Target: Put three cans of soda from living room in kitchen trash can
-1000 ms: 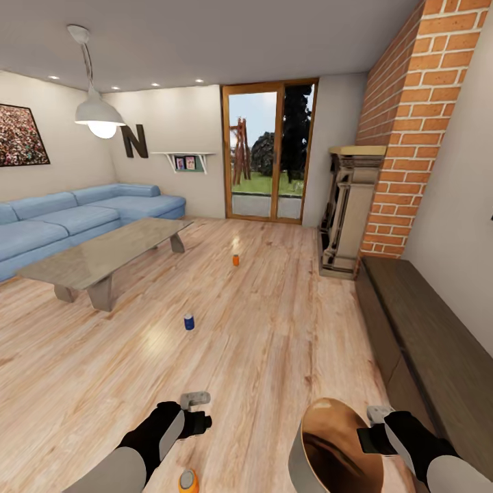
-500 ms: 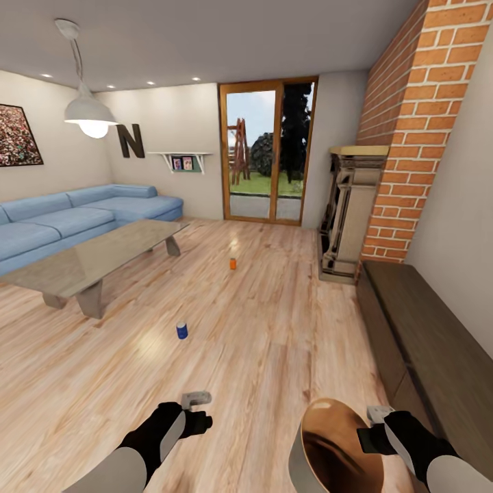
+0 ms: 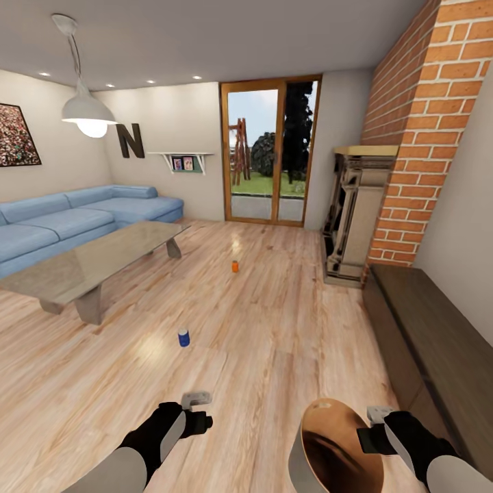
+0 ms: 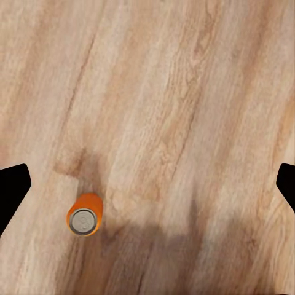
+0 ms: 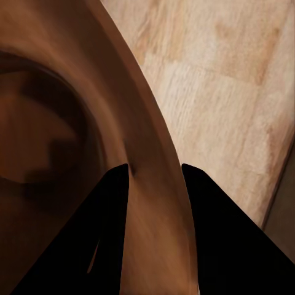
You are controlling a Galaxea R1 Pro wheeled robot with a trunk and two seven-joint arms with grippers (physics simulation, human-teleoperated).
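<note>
The tash can [image 3: 332,452], a stiff, light bucket, hangs from the right gripper [image 5: 153,178], whose jaws pinch its rim wall, glossy enough inside that it may slip. Ahead of it on the floor [image 3: 274,356] stand a blue can [image 3: 183,337] and, farther off, an orange can [image 3: 235,266]. A second orange can [image 4: 85,214] stands upright below the left gripper [image 3: 196,398], whose jaws are spread; being light, rigid and smooth, it looks best gripped across its round side at mid-height.

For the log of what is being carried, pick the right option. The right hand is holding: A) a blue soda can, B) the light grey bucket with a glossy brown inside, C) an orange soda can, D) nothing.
B: the right hand is clamped on the rim of the light grey bucket with a glossy brown inside, its fingers straddling the wall.
</note>
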